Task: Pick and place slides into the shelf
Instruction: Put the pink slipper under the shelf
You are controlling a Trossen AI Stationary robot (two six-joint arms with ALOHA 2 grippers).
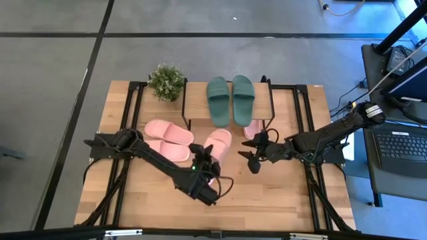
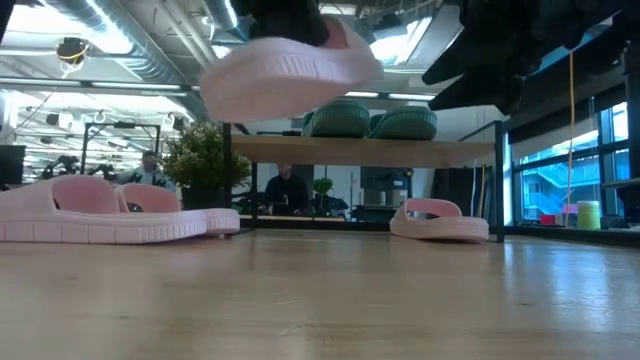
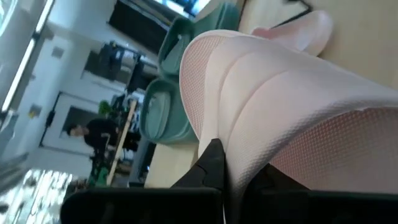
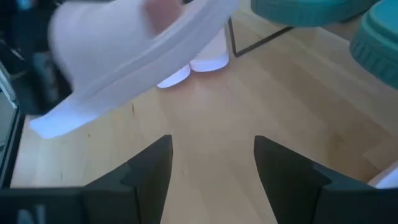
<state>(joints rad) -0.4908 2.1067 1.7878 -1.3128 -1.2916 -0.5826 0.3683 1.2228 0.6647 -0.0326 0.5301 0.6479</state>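
Aloft, left gripper (image 1: 202, 162) clamping pink slide (image 1: 218, 145), right gripper (image 1: 252, 157) agape

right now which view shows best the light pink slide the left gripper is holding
The high view: the lifted light pink slide shows in part, clamped in the left gripper. Low view shows it raised off the table, left wrist its strap close up, right wrist a blur.

Robotics lab, exposed ceiling ducts (image 2: 150, 40), laptop (image 1: 400, 150), cables, seated person (image 2: 287, 190)
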